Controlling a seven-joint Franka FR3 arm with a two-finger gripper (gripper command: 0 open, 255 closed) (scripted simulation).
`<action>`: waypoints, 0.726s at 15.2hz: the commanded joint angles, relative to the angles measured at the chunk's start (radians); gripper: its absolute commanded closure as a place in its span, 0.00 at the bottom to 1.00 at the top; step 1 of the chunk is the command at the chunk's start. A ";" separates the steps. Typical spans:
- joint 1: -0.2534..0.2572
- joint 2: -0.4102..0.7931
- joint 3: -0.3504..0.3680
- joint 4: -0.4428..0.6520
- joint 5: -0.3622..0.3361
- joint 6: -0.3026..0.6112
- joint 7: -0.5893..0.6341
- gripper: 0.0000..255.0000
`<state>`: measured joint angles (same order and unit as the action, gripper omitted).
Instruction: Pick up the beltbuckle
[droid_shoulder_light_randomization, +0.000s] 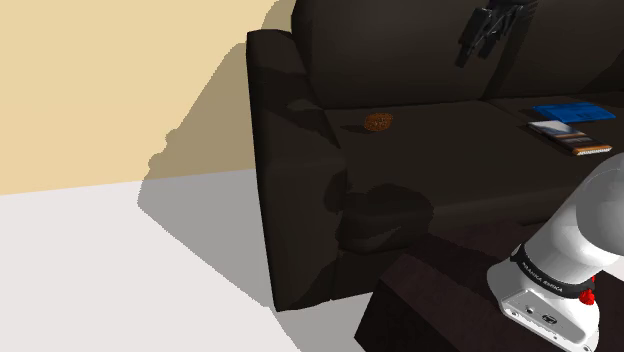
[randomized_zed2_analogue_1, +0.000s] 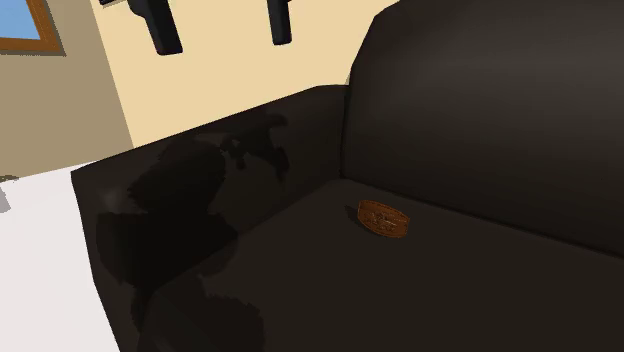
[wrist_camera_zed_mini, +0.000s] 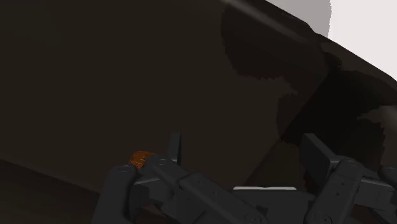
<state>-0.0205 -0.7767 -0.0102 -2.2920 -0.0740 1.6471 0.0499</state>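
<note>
Two fingers, shoulder view: the black fingers (droid_shoulder_light_randomization: 470, 50) of the gripper (droid_shoulder_light_randomization: 478, 42) hang in front of the sofa (droid_shoulder_light_randomization: 300, 200) backrest, high above the seat.
Buckle, shoulder view: a small brown belt buckle (droid_shoulder_light_randomization: 378, 122) lies on the dark seat. It is below the gripper and well apart from it, on the armrest side.
Books, shoulder view: a blue book (droid_shoulder_light_randomization: 573, 111) and a white-and-dark one (droid_shoulder_light_randomization: 565, 132) lie on the same seat. They are below the gripper, on the side away from the buckle.
Arm, shoulder view: the white arm (droid_shoulder_light_randomization: 560, 270) rises from a dark stand (droid_shoulder_light_randomization: 420, 310).
Gripper, second exterior view: the gripper (randomized_zed2_analogue_1: 220, 25) comes down from the top edge in front of a cream wall (randomized_zed2_analogue_1: 230, 80). Its fingers stand wide apart with nothing between them.
Buckle, second exterior view: the buckle (randomized_zed2_analogue_1: 383, 218) lies flat on the cushion close to the foot of the backrest, far below the gripper.
Gripper, wrist view: the gripper (wrist_camera_zed_mini: 245, 156) is spread, and bare dark sofa shows between the fingers.
Buckle, wrist view: an orange-brown edge of the buckle (wrist_camera_zed_mini: 140, 156) peeks out just outside one finger, partly hidden by the hand. It is not between the fingers.
</note>
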 joint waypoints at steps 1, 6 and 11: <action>0.000 0.000 0.000 0.000 0.000 0.000 0.000 0.00; -0.036 0.156 -0.018 0.011 0.005 0.131 0.064 0.00; -0.067 0.323 -0.041 0.050 0.014 0.246 0.122 0.00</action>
<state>-0.0821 -0.4959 -0.0468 -2.2588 -0.0630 1.8691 0.1591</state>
